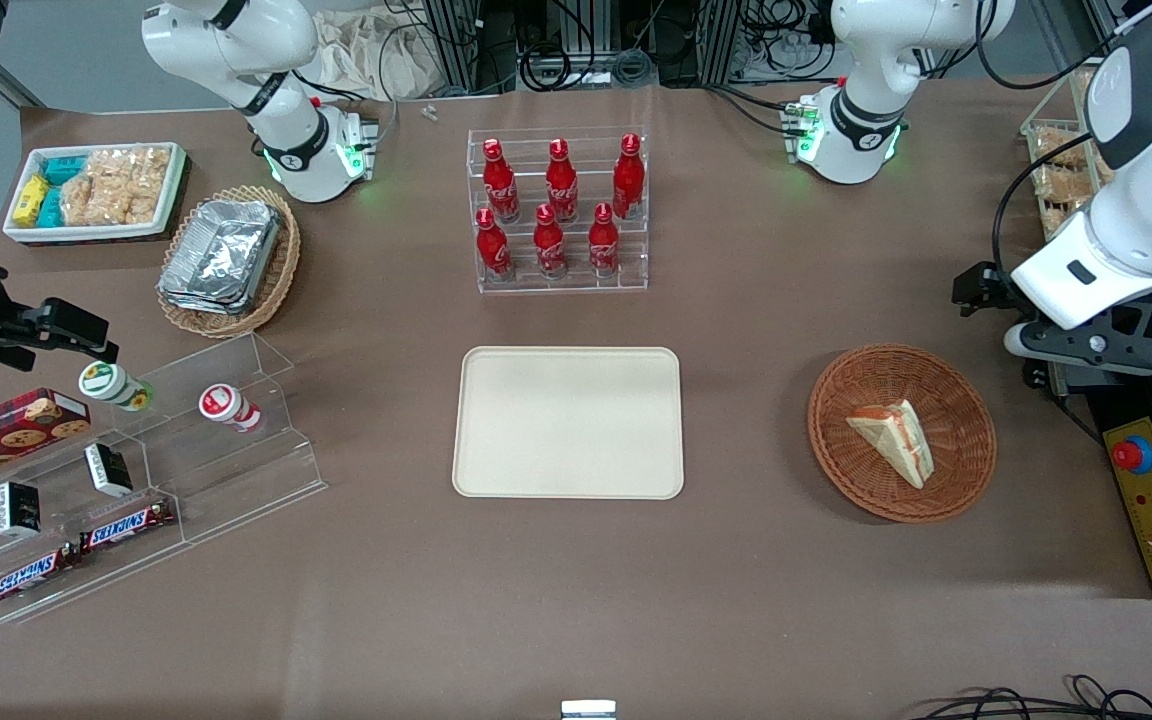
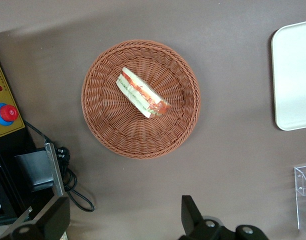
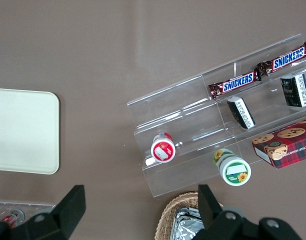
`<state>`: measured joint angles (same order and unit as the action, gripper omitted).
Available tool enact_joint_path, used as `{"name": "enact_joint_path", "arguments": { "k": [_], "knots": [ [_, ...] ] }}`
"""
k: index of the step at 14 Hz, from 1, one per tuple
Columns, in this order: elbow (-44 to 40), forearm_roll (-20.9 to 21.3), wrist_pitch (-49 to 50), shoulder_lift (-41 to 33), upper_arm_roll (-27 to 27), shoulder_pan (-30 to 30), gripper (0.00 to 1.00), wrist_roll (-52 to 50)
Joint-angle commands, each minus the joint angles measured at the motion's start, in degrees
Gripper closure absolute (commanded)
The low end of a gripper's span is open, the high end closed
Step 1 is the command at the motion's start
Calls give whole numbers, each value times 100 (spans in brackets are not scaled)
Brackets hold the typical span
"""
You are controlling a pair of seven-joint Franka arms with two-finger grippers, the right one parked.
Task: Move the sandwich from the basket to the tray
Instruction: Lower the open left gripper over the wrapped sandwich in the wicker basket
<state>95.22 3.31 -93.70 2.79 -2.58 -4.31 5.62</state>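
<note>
One sandwich (image 1: 893,437) sits in the reddish wicker basket (image 1: 966,470), flat on its side with the orange and green filling edge showing, and nothing has touched it yet. So this looks like the very start: the approach step. The left arm's gripper (image 2: 124,216) hangs well above the table, off to the working arm's end, with its fingers spread wide and nothing between them. From the wrist view the basket (image 2: 100,127) and the sandwich (image 2: 141,92) aren't under the fingers yet.

Next move, I'd guess, is to slide over the basket, line the fingers across the wedge's narrow thickness, and come down gently, since the bread looks soft and easy to squash. The cream tray (image 1: 496,470) sits beside the basket toward the middle of the table, bare and ready.
</note>
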Motion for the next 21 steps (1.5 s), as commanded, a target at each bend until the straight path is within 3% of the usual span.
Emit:
{"name": "enact_joint_path", "arguments": {
  "k": [1,5,9,17,21],
  "knots": [
    [-214,39,160,212,-14,-35,0,-105],
    [-714,-67,177,703,-32,-70,0,-971],
    [-567,3,-41,872,-32,-246,0,-2186],
    [1348,64,-2781,916,135,-220,0,-3391],
    [1456,64,-3223,1345,293,-220,0,-3743]
  ]
}}
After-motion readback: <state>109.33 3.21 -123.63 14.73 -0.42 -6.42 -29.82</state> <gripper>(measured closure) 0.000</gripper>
